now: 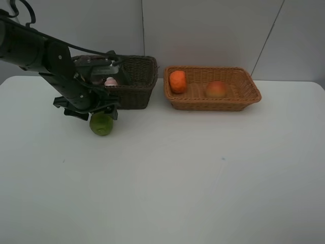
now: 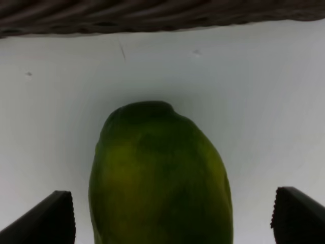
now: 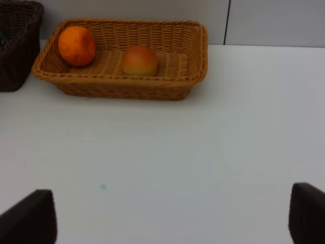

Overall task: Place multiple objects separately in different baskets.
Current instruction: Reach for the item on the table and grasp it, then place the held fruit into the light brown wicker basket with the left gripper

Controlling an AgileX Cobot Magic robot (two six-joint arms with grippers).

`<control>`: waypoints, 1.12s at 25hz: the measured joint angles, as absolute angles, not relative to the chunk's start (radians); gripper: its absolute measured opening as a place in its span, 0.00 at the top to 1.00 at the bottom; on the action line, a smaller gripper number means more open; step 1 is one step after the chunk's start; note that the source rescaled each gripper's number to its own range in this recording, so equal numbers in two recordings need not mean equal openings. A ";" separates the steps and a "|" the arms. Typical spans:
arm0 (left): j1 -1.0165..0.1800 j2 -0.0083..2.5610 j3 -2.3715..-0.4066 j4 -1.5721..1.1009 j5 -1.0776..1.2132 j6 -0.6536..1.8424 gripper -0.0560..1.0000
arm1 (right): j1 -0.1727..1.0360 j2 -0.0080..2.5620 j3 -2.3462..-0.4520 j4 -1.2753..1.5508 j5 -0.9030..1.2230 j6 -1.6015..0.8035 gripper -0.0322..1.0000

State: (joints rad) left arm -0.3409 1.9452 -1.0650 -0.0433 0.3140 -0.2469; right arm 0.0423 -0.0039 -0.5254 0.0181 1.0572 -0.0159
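A bumpy green citrus (image 1: 101,124) (image 2: 160,178) lies on the white table just in front of the dark brown basket (image 1: 137,94) (image 2: 152,15). My left gripper (image 1: 96,114) (image 2: 172,216) hangs open over it, one fingertip on each side, with visible gaps to the fruit. The white cap of a pink bottle (image 1: 110,81) shows inside the dark basket; the arm hides the left part of that basket. In the light tan basket (image 1: 244,99) (image 3: 127,89) sit an orange tangerine (image 1: 177,81) (image 3: 77,46) and a red-yellow peach (image 1: 216,89) (image 3: 139,60). My right gripper (image 3: 172,218) is open over bare table, holding nothing.
The two baskets stand side by side at the back of the table (image 1: 177,178), near the wall. The dark basket's corner (image 3: 15,51) shows in the right wrist view. The right arm is outside the exterior high view.
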 joint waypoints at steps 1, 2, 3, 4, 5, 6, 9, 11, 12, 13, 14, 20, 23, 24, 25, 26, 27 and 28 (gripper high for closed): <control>-0.341 1.953 -1.065 -0.043 0.311 -0.247 0.00 | 0.042 -0.004 -0.525 0.018 1.057 -0.016 0.03; -0.341 1.960 -1.065 -0.043 0.311 -0.248 0.00 | 0.042 -0.004 -0.525 0.018 1.057 -0.016 0.03; -0.341 1.968 -1.065 -0.043 0.310 -0.248 0.00 | 0.042 -0.004 -0.525 0.018 1.057 -0.016 0.03; -0.341 1.973 -1.064 -0.042 0.310 -0.248 0.00 | 0.042 -0.004 -0.525 0.018 1.057 -0.016 0.03; -0.341 1.979 -1.064 -0.038 0.310 -0.248 0.00 | 0.042 -0.004 -0.525 0.018 1.057 -0.016 0.03; -0.341 1.986 -1.064 -0.035 0.308 -0.248 0.00 | 0.042 -0.004 -0.525 0.018 1.057 -0.016 0.03; -0.341 1.997 -1.064 -0.031 0.298 -0.248 0.00 | 0.042 -0.004 -0.525 0.018 1.057 -0.016 0.03; -0.341 2.000 -1.064 -0.031 0.286 -0.248 0.00 | 0.042 -0.004 -0.525 0.018 1.057 -0.016 0.03; -0.341 2.001 -1.064 -0.031 0.279 -0.248 0.00 | 0.042 -0.004 -0.525 0.018 1.057 -0.016 0.03; -0.341 2.001 -1.064 -0.031 0.274 -0.248 0.01 | 0.042 -0.004 -0.525 0.018 1.057 -0.016 0.03; -0.341 2.001 -1.064 -0.030 0.270 -0.248 0.03 | 0.042 -0.004 -0.525 0.018 1.057 -0.016 0.03; -0.341 2.002 -1.064 -0.028 0.259 -0.248 0.19 | 0.042 -0.004 -0.525 0.018 1.057 -0.016 0.03; -0.341 2.002 -1.064 -0.028 0.257 -0.248 0.19 | 0.042 -0.004 -0.525 0.018 1.057 -0.016 0.03; -0.341 2.002 -1.064 -0.028 0.257 -0.248 0.19 | 0.042 -0.004 -0.525 0.018 1.057 -0.016 0.03; -0.341 2.002 -1.064 -0.028 0.255 -0.248 0.19 | 0.042 -0.004 -0.525 0.018 1.057 -0.016 0.03; -0.341 2.002 -1.064 -0.028 0.253 -0.248 0.19 | 0.042 -0.004 -0.525 0.018 1.057 -0.016 0.03; -0.341 2.002 -1.064 -0.028 0.253 -0.248 0.19 | 0.042 -0.004 -0.525 0.018 1.057 -0.016 0.03; -0.341 2.002 -1.064 -0.028 0.253 -0.248 0.19 | 0.042 -0.004 -0.525 0.018 1.057 -0.016 0.03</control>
